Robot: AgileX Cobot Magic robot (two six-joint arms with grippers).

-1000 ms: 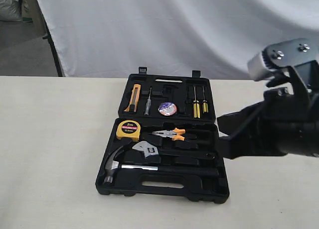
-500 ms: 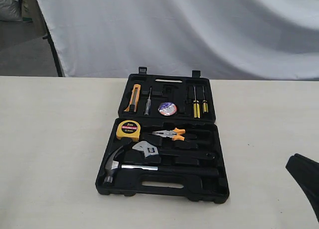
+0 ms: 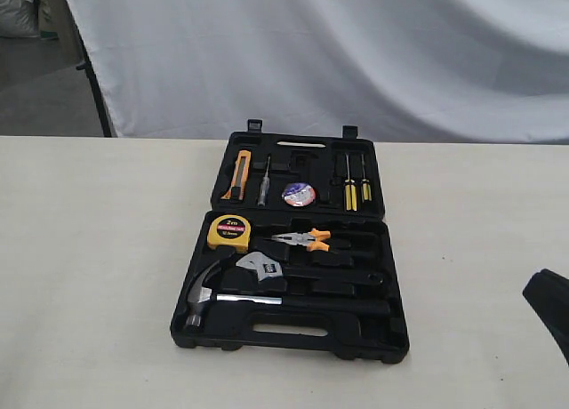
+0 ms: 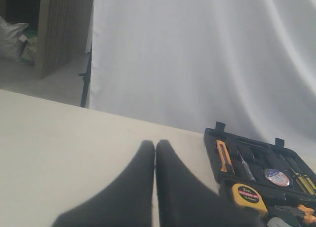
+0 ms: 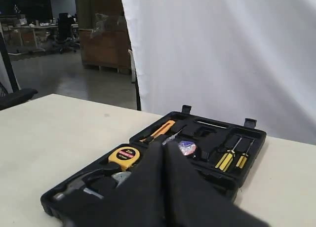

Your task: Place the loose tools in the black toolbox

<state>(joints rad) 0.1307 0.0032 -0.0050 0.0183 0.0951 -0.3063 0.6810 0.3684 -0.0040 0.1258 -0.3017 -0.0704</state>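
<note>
Hammer, wrench and tape roll all lay in the open toolbox. Left gripper and right gripper were both pinched closed and empty, clear of the case. Risk: hammer and wrench looked loosely seated, so a bump could pop them out.

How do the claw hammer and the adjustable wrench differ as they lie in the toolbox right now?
The claw hammer is longer than the adjustable wrench. The hammer lies nearest the handle slot; the wrench lies one recess further back. The hammer has a curved claw head; the wrench a flat silver jaw. Both lie in the black toolbox's near half, heads left in the exterior view, with black handles.
</note>
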